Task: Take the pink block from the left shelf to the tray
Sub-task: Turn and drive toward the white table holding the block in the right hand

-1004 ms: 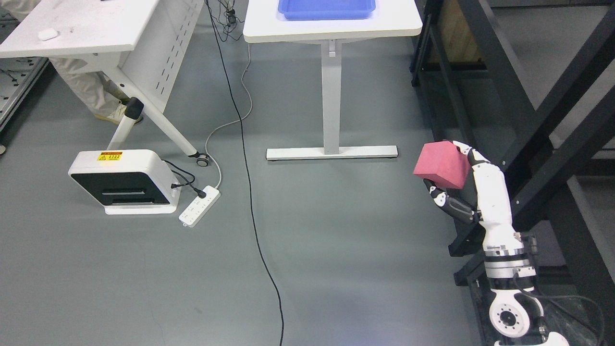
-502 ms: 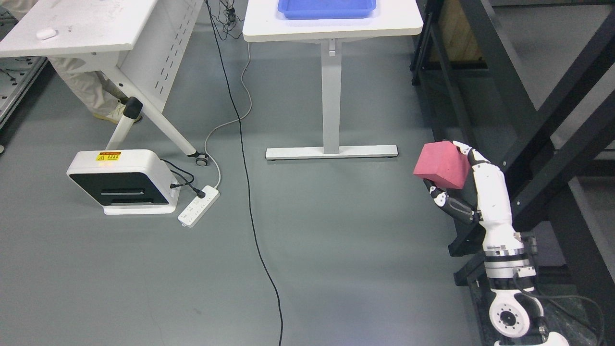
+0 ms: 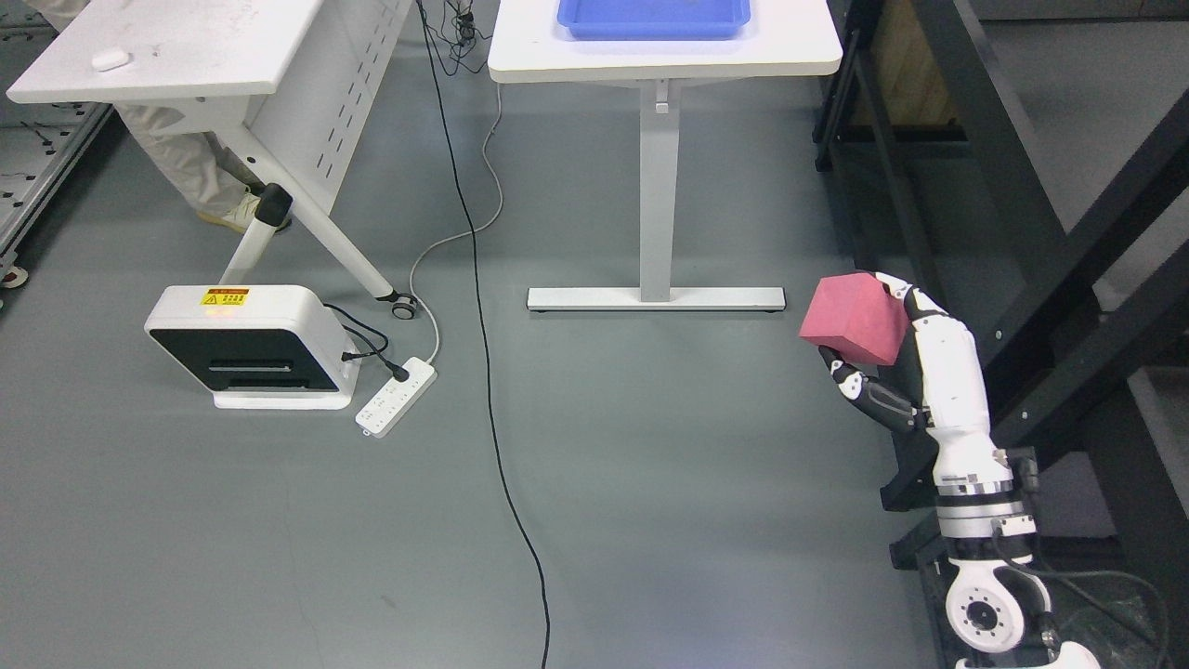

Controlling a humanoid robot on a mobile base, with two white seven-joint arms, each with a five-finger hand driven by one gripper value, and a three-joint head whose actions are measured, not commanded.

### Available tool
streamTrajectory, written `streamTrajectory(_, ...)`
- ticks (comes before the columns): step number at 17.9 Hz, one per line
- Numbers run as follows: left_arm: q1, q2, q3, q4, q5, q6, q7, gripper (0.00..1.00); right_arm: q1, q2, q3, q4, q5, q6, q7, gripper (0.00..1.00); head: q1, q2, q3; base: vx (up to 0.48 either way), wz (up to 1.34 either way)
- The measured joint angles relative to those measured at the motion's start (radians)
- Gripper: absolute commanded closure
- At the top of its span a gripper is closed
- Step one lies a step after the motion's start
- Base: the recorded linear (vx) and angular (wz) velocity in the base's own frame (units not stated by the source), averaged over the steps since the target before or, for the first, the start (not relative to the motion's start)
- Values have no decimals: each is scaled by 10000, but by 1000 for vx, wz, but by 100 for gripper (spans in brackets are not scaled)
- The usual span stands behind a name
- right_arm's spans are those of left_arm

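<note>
The right hand comes in from the lower right of the head view, with its white arm rising from the bottom edge. Its fingers are closed around the pink block: the white fingers lie against the right side of the block and the dark thumb presses from below. The block is held in the air above the grey floor, a little tilted, and it touches nothing except the hand.

Just to the right of the hand, and behind it, stands the black shelf frame with its slanted beams. Far above and to the left of the hand, at the top edge, is the white bench, and on it lies the blue tray, only partly in the picture. The block is well apart from this tray. The foot of the bench stands on the floor to the upper left of the hand.

Further to the left, a black cable runs across the floor. Beyond it are a white power strip and a white and black device with a yellow label. In the far upper left there is a second white bench, and under it shows a person's leg with a light shoe.
</note>
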Motion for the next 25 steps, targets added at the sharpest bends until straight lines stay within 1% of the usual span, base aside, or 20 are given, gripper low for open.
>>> streamTrajectory(14, 1, 0, 1, 0, 0, 0, 0, 0, 0, 0, 0, 1, 0, 0, 0, 94, 0, 0, 0, 67, 163)
streamTrajectory(25, 1, 0, 1, 0, 0, 0, 0, 0, -3, 0, 0, 2, 0, 0, 0, 94, 0, 0, 0, 137, -52)
